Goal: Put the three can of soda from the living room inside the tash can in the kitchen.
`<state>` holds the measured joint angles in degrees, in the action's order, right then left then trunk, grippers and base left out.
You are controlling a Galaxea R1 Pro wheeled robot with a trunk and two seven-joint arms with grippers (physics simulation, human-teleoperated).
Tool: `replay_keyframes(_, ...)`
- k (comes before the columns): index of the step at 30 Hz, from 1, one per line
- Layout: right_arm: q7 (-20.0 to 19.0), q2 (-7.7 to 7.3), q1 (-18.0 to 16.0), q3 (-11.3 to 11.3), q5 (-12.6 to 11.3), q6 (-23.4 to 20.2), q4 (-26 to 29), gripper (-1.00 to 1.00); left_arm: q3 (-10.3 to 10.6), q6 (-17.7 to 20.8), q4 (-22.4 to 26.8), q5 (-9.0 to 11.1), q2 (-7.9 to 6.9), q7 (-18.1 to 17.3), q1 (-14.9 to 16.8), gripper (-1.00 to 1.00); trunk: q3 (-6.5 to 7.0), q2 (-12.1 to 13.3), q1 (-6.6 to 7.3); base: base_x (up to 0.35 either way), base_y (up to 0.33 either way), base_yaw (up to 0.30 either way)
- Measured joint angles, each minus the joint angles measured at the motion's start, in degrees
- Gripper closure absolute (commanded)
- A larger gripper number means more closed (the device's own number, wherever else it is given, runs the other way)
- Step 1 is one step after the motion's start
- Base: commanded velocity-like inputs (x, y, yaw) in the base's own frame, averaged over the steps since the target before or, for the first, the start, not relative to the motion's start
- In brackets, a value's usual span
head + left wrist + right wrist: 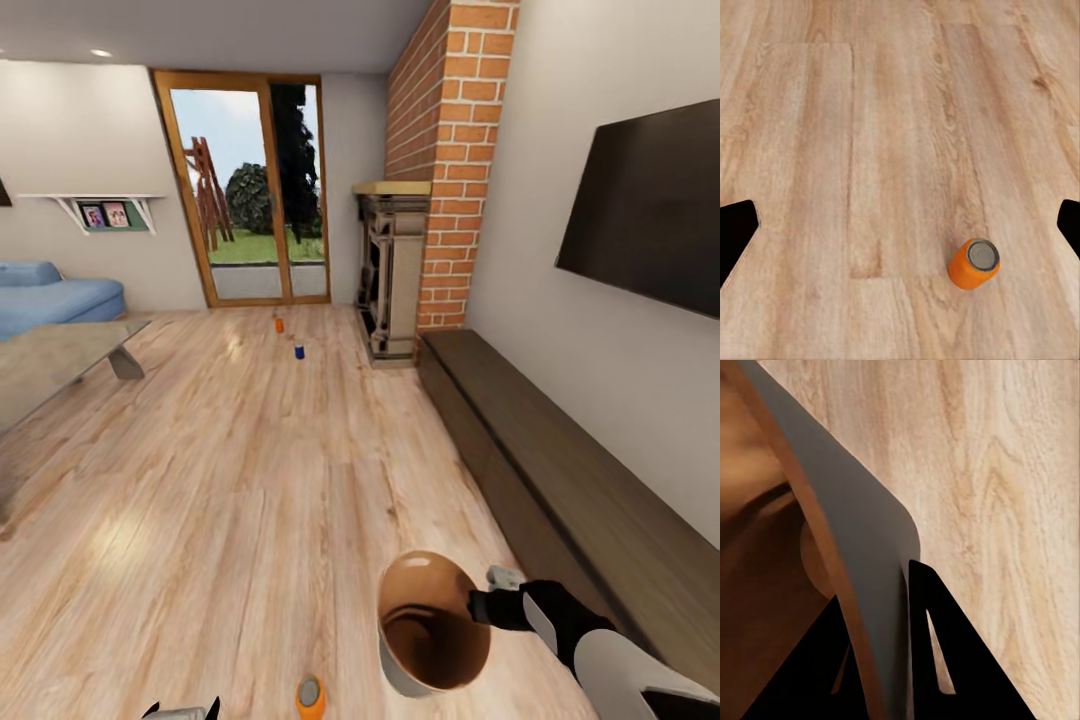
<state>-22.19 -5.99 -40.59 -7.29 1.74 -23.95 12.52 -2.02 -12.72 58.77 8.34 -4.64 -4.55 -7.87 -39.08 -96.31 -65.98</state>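
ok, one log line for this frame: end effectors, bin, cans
right end effector: shut on trash can wall | left end effector: open above orange can | floor: orange can, far orange can, blue can

No readable text, label, brand or number appears on anything.

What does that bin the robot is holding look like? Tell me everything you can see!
The bin is small, round and wider at its top. Inside and along the rim it is shiny brown; outside it looks pale grey. It looks empty. The right gripper pinches its wall at the rim, one finger outside and one inside, and the bin tilts a little. It is low over the wooden floor, with an orange can standing on the floor beside it.
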Motion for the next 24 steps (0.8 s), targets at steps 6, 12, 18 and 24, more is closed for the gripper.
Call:
replay_keyframes(6, 1.54, -0.05, 0.0, -0.04, -0.04, 1.42, 0.03, 1.0, 0.06, 0.06, -0.13, -0.14, -0.01, 0.04, 0.04, -1.0, 0.05, 0.0, 0.0, 0.318, -0.025, 0.245)
replay_keyframes(12, 1.78, -0.08, 0.0, -0.02, -0.05, 1.67, 0.1, 1.0, 0.11, 0.07, -0.14, -0.23, 0.05, 0.06, 0.05, -1.0, 0.22, 0.0, 0.0, 0.279, -0.18, 0.217)
replay_keyframes(18, 1.82, -0.09, 0.0, -0.06, -0.02, 1.72, 0.12, 1.0, 0.19, 0.07, -0.22, -0.26, 0.06, 0.06, 0.05, -1.0, 0.58, 0.0, 0.0, 0.242, -0.193, 0.192)
replay_keyframes(24, 1.8, -0.12, 0.0, -0.12, -0.16, 1.69, 0.11, 1.0, 0.18, 0.01, -0.23, -0.26, 0.0, 0.0, 0.05, -1.0, 0.88, 0.0, 0.0, 0.117, -0.052, 0.131)
